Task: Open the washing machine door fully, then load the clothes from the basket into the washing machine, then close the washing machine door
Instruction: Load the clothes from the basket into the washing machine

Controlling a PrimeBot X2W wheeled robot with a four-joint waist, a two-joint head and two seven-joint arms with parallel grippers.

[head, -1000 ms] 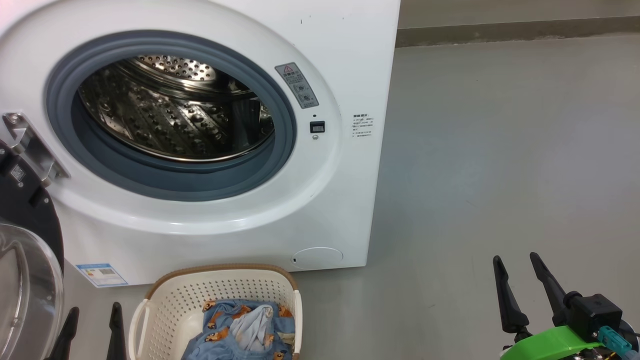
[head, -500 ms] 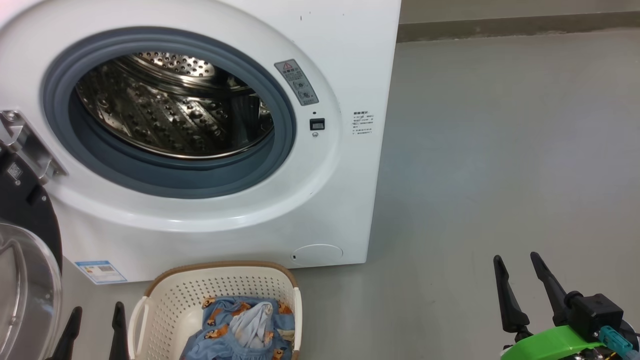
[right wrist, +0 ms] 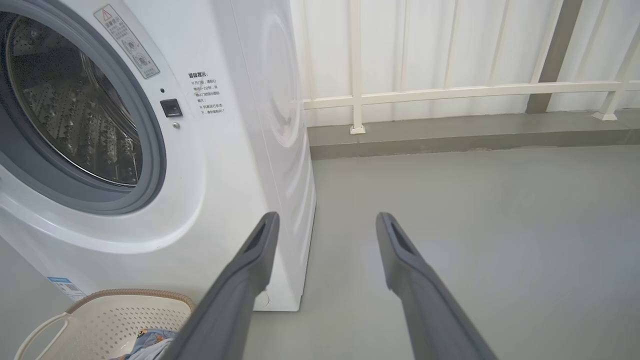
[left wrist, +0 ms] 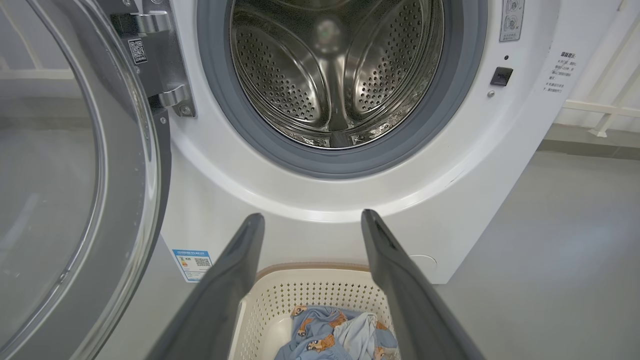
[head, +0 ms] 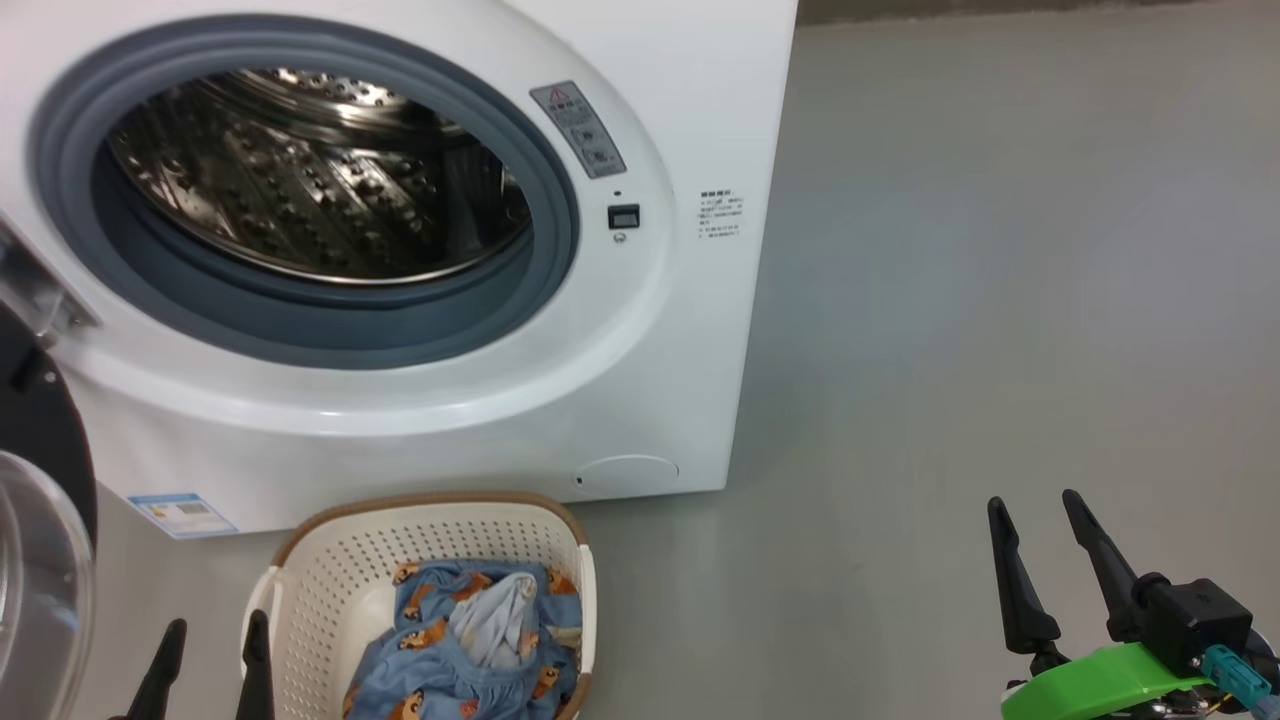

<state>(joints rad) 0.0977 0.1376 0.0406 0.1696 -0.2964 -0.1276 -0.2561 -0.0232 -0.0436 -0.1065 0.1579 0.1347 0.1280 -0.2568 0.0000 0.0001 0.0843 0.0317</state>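
The big white front-loading washing machine stands on the grey floor, its perforated steel drum exposed. The large round glossy black door with its clear glass bowl hangs swung wide at the machine's left. A small cream perforated plastic basket with a brown rim sits just before the machine and holds the light blue bear-printed clothes. The left gripper hovers beside the basket and the right gripper is well apart over floor; both are spread, grasping nothing.
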